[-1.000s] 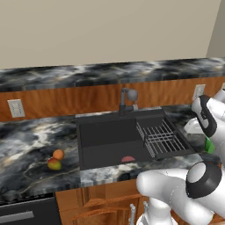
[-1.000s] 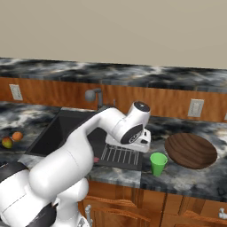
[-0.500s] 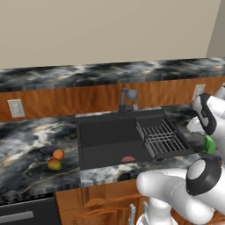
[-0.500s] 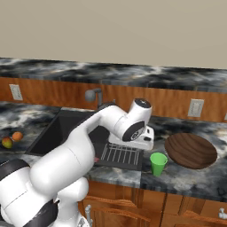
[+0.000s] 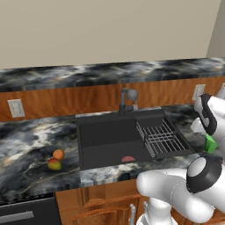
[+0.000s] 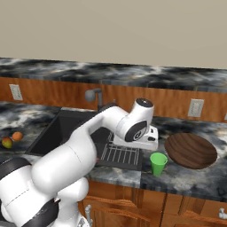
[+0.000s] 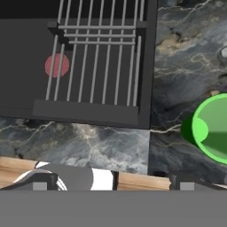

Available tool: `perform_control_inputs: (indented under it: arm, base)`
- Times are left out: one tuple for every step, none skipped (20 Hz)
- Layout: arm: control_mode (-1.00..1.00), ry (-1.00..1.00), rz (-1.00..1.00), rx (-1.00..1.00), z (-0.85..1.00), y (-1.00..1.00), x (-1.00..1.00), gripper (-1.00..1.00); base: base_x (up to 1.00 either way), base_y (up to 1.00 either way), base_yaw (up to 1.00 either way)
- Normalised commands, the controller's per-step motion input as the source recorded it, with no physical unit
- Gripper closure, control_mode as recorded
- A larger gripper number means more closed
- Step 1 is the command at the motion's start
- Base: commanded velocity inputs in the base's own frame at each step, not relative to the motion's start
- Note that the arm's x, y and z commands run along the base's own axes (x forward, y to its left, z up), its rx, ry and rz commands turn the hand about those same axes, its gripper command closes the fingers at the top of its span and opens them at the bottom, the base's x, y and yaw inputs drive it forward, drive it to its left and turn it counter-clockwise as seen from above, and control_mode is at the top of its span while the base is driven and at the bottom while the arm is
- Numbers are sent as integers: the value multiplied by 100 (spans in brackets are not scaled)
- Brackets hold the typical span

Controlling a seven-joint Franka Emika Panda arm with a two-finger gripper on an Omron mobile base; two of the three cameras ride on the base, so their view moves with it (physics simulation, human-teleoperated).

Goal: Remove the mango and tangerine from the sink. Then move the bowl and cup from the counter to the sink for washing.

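Cup (image 7: pixel 213 128) near sink (image 7: pixel 148 66) edge, gripper apparently open

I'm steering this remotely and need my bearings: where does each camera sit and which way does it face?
Left base view: behind the arm's left, looking forward and down at the sink, mango and tangerine; arm at lower right.
Right base view: behind the right, over cup and bowl; arm from lower left.
Hand view: looking down on rack and cup.
Both base views share sink and fruit.

The mango (image 5: pixel 54 164) and tangerine (image 5: pixel 58 154) lie touching on the counter left of the black sink (image 5: pixel 110 140). The green cup (image 6: pixel 158 163) stands upright beside the wooden bowl (image 6: pixel 190 150).
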Motion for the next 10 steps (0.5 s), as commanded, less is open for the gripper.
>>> perform_control_inputs:
  arm:
    - [-100,0,0,0,0,-24,-4,-100]
    - [-100,0,0,0,0,-25,-3,-100]
    - [-100,0,0,0,0,-24,-2,-100]
    - [-100,0,0,0,0,-24,-2,-100]
    - [-100,0,0,0,0,-25,-2,-100]
    - [-100,0,0,0,0,-26,-1,-100]
    - [-100,0,0,0,0,-26,-1,-100]
    - [-100,1,0,0,0,-26,0,-100]
    - [-100,1,0,0,0,-25,0,-100]
    - [-100,3,0,0,0,-24,0,-100]
  base:
    - [0,0,0]
    - [0,0,0]
    - [0,0,0]
    - [0,0,0]
    - [0,0,0]
    - [0,0,0]
    - [0,0,0]
    - [0,0,0]
    - [0,0,0]
    - [0,0,0]
